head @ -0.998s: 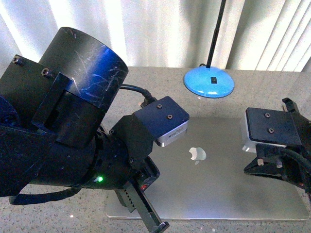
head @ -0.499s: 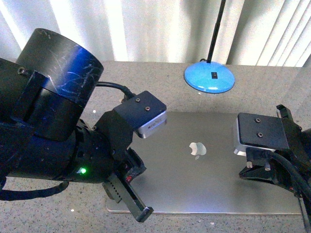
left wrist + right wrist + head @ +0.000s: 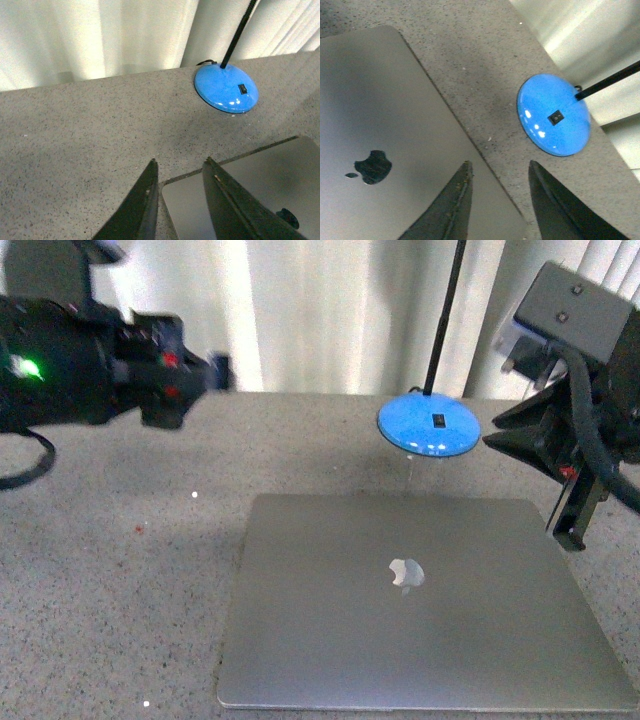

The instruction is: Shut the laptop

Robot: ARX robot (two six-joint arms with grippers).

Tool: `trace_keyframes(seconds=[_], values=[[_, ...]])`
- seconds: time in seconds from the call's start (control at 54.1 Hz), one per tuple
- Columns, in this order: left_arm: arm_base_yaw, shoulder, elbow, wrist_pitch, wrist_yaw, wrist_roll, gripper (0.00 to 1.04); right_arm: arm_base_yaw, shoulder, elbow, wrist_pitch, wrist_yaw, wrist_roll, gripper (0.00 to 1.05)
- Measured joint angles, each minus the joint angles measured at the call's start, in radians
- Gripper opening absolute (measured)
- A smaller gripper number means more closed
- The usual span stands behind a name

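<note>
The grey-silver laptop (image 3: pixel 420 610) lies shut and flat on the table, lid up with the apple logo (image 3: pixel 405 573) showing. Its keys, trackpad and screen are hidden. My left gripper (image 3: pixel 208 375) is open and empty, raised at the far left, well off the laptop. In the left wrist view its fingertips (image 3: pixel 179 164) hang above the laptop's (image 3: pixel 270 175) back left corner. My right gripper (image 3: pixel 550 480) is open and empty, raised above the laptop's far right edge. In the right wrist view it (image 3: pixel 500 164) hovers over the laptop's (image 3: pixel 380 110) back edge.
A blue round lamp base (image 3: pixel 430 424) with a thin black pole (image 3: pixel 447 310) stands just behind the laptop; it also shows in both wrist views (image 3: pixel 226 91) (image 3: pixel 554 115). The table (image 3: pixel 130 570) is grey speckled stone. White curtains (image 3: pixel 320 310) hang behind its far edge.
Both arms have risen and pulled away from the laptop lid, the left one to the far left, the right one to the upper right. The lid stays flat.
</note>
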Motion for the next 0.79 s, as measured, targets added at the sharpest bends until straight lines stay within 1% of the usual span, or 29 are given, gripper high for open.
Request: trace_keyframes(seconds=[0.018,0.037,0.055,0.074,0.092,0.111,0.129,0.148,0.166,0.203,0.222,0.24,0.259,0.296,0.351,0.443,0.684,0.721,0.794], values=[[-0.002,0.004,-0.003,-0.001,0.002,-0.005,0.46,0.002,0.003,-0.002,0.000,-0.001,0.005,0.45],[-0.005,0.008,-0.006,-0.002,0.006,-0.011,0.49,0.006,0.012,-0.010,0.023,0.027,0.025,0.47],[-0.007,0.011,-0.008,-0.003,0.009,-0.016,0.53,0.017,0.027,-0.033,0.108,0.092,0.080,0.45],[-0.009,0.014,-0.008,-0.003,0.010,-0.021,0.56,0.025,0.041,-0.066,0.219,0.177,0.132,0.42],[-0.014,0.019,-0.011,0.004,-0.003,-0.017,0.59,0.034,0.060,-0.119,0.385,0.302,0.223,0.37],[-0.029,0.034,-0.035,0.093,-0.097,0.004,0.56,0.035,0.069,-0.157,0.486,0.374,0.286,0.33],[-0.032,0.039,-0.060,0.180,-0.153,0.016,0.52,0.034,0.071,-0.195,0.578,0.430,0.349,0.29],[-0.035,0.042,-0.085,0.257,-0.235,0.034,0.48,0.029,0.069,-0.249,0.699,0.500,0.438,0.24],[-0.034,0.042,-0.127,0.365,-0.312,0.055,0.43,0.025,0.059,-0.280,0.768,0.531,0.490,0.21],[-0.019,0.032,-0.182,0.461,-0.382,0.067,0.36,0.008,0.018,-0.338,0.894,0.546,0.584,0.12],[-0.005,0.013,-0.219,0.527,-0.410,0.076,0.31,0.001,-0.005,-0.355,0.924,0.547,0.621,0.08],[0.007,-0.005,-0.242,0.550,-0.409,0.081,0.27,-0.006,-0.028,-0.371,0.941,0.547,0.644,0.05],[0.021,-0.036,-0.270,0.567,-0.409,0.085,0.22,-0.015,-0.064,-0.394,0.951,0.545,0.670,0.03],[0.041,-0.088,-0.314,0.576,-0.396,0.090,0.13,-0.025,-0.114,-0.430,0.953,0.534,0.702,0.03],[0.061,-0.149,-0.370,0.576,-0.370,0.092,0.04,-0.030,-0.165,-0.483,0.941,0.515,0.724,0.03],[0.090,-0.224,-0.444,0.560,-0.338,0.101,0.04,-0.045,-0.285,-0.536,0.842,0.494,0.740,0.03],[0.145,-0.407,-0.555,0.489,-0.286,0.104,0.04,-0.080,-0.491,-0.638,0.757,0.465,0.750,0.03],[0.153,-0.442,-0.572,0.468,-0.276,0.104,0.04,-0.111,-0.531,-0.657,0.733,0.413,0.750,0.03],[0.167,-0.500,-0.598,0.434,-0.266,0.104,0.04,-0.135,-0.581,-0.676,0.703,0.403,0.751,0.03]])
